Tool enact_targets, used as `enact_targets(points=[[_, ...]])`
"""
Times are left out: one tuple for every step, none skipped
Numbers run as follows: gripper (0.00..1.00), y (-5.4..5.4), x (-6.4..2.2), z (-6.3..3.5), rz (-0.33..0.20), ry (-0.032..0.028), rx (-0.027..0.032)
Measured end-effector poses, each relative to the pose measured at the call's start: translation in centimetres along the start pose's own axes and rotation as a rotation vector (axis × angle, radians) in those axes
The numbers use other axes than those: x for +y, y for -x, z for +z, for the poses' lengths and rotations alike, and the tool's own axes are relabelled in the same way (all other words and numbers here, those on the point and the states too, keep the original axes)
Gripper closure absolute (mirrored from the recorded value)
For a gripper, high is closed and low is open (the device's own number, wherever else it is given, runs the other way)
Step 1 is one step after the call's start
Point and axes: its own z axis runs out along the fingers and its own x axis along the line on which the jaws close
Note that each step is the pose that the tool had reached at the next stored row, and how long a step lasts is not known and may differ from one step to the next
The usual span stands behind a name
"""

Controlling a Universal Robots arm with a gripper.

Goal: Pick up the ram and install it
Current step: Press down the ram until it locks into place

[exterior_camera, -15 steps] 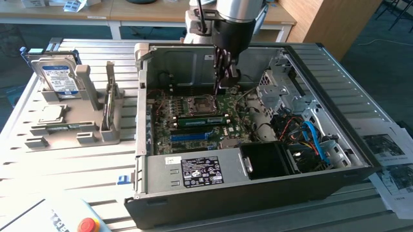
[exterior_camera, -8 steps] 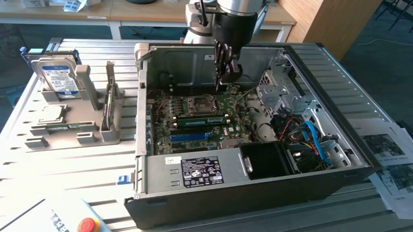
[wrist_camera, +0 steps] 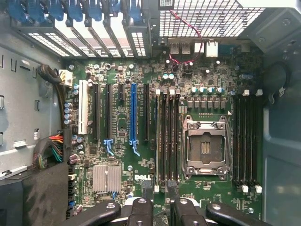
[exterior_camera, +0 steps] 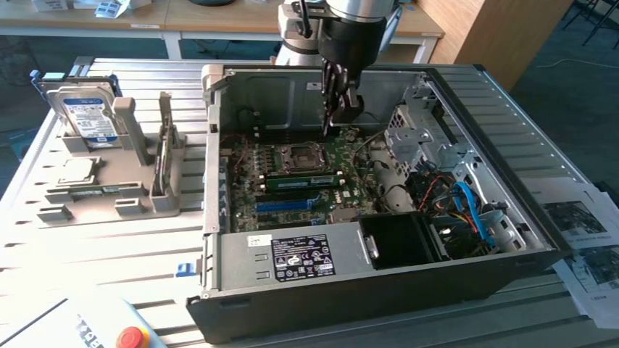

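The motherboard is green with one blue slot. The computer case is black. At upper left, the hard drive has a blue-white label. At lower left is a red button.

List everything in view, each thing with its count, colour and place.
table: one, silver, slatted, under everything
computer case: one, black and grey, open, on the table
motherboard: one, green, inside the case
ram: two, green strips, one on the motherboard beside the CPU socket, one in the rack
CPU socket: one, silver, on the motherboard
blue slot: one, blue, on the motherboard
power supply: one, grey with black label, in the case
rack: one, grey, at the exterior view's left of the case
hard drive: one, silver with blue-white label, upright in the rack
papers: at least two, white, at the exterior view's right
arm: one, silver and black, above the case
gripper: one, black, open, above the motherboard, holding nothing
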Motion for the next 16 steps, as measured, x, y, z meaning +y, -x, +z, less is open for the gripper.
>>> enact_targets(points=[[0.75, 0.00, 0.00, 0.00, 0.000, -0.0001, 0.0000], [0.75, 0.00, 0.00, 0.00, 0.000, 0.0000, 0.0000], [0.75, 0.00, 0.00, 0.00, 0.000, 0.0000, 0.0000], [0.75, 0.00, 0.00, 0.00, 0.000, 0.0000, 0.0000], [0.75, 0.00, 0.00, 0.00, 0.000, -0.0001, 0.0000], [0.75, 0.00, 0.00, 0.00, 0.000, -0.0001, 0.0000], [0.75, 0.00, 0.00, 0.00, 0.000, 0.0000, 0.0000], [0.76, 0.00, 0.00, 0.00, 0.000, 0.0000, 0.0000], [0.76, 0.00, 0.00, 0.00, 0.000, 0.0000, 0.0000], [0.83, 0.00, 0.00, 0.00, 0.000, 0.0000, 0.0000], [0.89, 0.00, 0.00, 0.00, 0.000, 0.0000, 0.0000], [0.90, 0.00, 0.00, 0.00, 0.000, 0.0000, 0.0000], [0.90, 0.00, 0.00, 0.00, 0.000, 0.0000, 0.0000], [0.90, 0.00, 0.00, 0.00, 0.000, 0.0000, 0.0000], [0.90, 0.00, 0.00, 0.00, 0.000, -0.0001, 0.0000], [0.90, 0.00, 0.00, 0.00, 0.000, 0.0000, 0.0000]])
